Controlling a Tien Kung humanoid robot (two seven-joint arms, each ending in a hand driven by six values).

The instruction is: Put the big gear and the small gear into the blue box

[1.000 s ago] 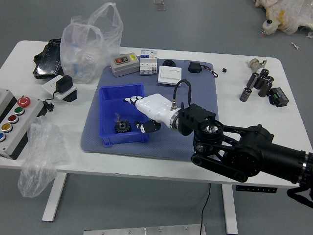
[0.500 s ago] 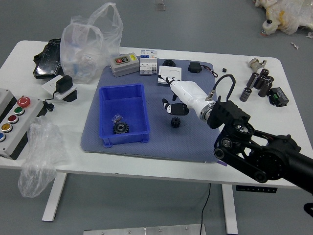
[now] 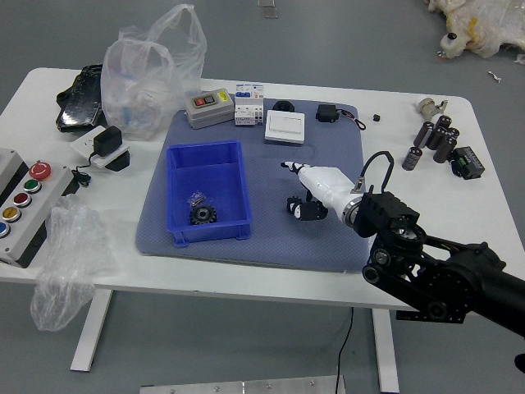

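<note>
Right hand: the right hand (image 3: 297,189) is over the mat, palm side toward the left, thumb and fingers about half open with nothing gripped between them.
Small gear: the small gear (image 3: 293,204) is on the near side of the fingers, right by the dark thumb tip; whether they touch, I cannot tell.
Big gear: the big gear (image 3: 203,215) sits inside the blue box, left of the hand and a little nearer the table's front edge.
Blue box: the blue box (image 3: 209,176) stands left of the hand, apart from it, and also holds a small clear crumpled thing (image 3: 196,199) just beyond the big gear.
Mat: the grey-blue mat (image 3: 271,238) lies under the hand and the box.
White box: the flat white box (image 3: 285,127) is beyond the hand, near the mat's far edge.
Grey box: the grey box (image 3: 209,108) with coloured buttons is farther off and to the hand's left.
Black cylinders: the black cylinders (image 3: 441,139) are well to the right of the hand and beyond it.
Plastic bag: the big plastic bag (image 3: 152,74) stands far to the hand's left, toward the back.
Button panel: the button panel (image 3: 31,205) is well left of the hand, past the blue box.
</note>
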